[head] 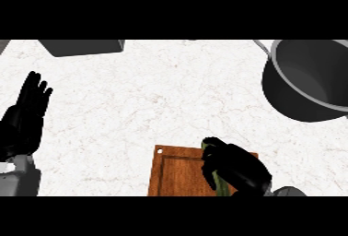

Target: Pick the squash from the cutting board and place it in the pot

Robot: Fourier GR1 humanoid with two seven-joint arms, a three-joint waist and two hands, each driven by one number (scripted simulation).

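A wooden cutting board (175, 173) lies at the lower middle of the counter. On its right side my right hand (236, 168) has its fingers curled round a dark green squash (212, 177), of which only a thin strip shows beside the fingers. The grey pot (302, 99) stands at the far right, well above the board, with its dark inside facing me. My left hand (24, 120) rests open at the left edge, fingers up, away from the board.
A grey box-like object (81, 46) sits at the top left edge of the white marble counter (149, 101). A grey corner shows at the very top left.
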